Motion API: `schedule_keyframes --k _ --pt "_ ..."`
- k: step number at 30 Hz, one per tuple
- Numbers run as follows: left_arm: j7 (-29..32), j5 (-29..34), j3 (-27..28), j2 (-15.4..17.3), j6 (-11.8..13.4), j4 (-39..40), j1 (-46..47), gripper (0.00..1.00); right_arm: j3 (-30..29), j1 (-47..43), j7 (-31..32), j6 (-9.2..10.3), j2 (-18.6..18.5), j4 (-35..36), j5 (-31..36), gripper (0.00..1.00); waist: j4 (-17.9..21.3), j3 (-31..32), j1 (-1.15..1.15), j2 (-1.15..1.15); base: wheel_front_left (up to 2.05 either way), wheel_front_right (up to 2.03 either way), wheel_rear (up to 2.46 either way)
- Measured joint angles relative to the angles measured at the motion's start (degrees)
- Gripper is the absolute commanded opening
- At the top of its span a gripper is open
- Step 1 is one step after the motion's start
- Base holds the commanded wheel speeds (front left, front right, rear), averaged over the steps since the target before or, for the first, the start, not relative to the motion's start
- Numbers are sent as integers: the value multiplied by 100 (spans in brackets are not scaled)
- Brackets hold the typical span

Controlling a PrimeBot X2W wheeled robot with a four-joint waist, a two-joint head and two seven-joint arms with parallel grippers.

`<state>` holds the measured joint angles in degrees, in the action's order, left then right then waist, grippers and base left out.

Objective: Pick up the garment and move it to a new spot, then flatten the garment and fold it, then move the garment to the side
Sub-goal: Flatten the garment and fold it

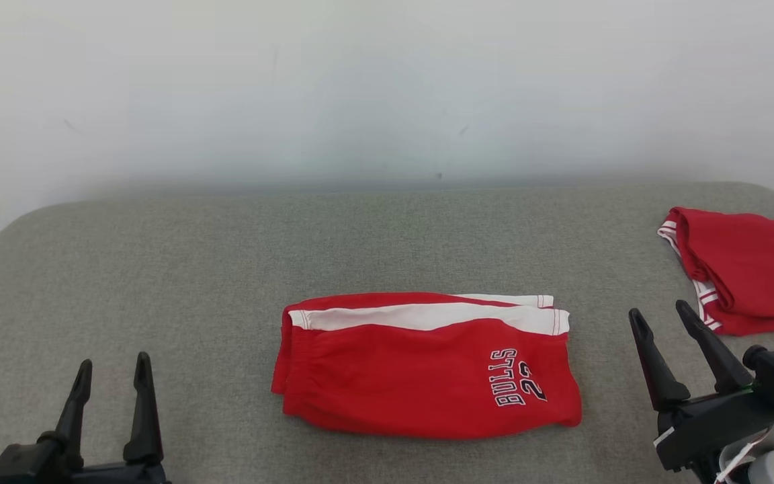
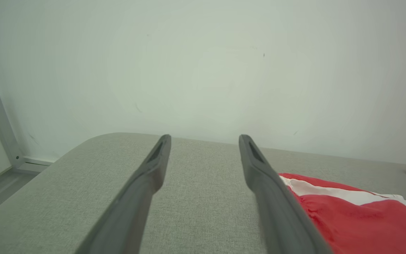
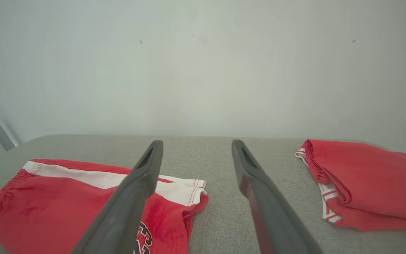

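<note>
Dark fingers stand spread wide and empty on the left gripper (image 1: 113, 361) and the right gripper (image 1: 659, 309), flanking the red garment (image 1: 420, 376), which lies folded at the near middle, apparently ready to be moved aside. Farther right sits another folded red piece (image 1: 750, 269), likely marking the stacking spot. Both rest on the grey woven padding (image 1: 226, 269), which ends at a plain white wall (image 1: 360, 81).

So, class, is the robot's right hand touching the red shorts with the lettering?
Apart. The head view shows a strip of bare grey surface between the right hand and the red shorts.
</note>
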<state>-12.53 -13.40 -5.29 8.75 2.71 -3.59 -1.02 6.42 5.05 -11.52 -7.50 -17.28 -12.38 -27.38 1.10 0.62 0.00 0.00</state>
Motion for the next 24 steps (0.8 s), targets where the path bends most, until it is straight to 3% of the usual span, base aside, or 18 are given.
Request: schedule_keyframes --k 12,24 --pt "401 196 -13 289 202 193 -235 100 -692 -495 715 0 623 726 746 100 94 139 0 0 0 0 0" --pt "643 265 -80 436 240 436 -316 100 -1017 -686 1516 0 934 1036 1047 100 186 170 0 0 0 0 0"
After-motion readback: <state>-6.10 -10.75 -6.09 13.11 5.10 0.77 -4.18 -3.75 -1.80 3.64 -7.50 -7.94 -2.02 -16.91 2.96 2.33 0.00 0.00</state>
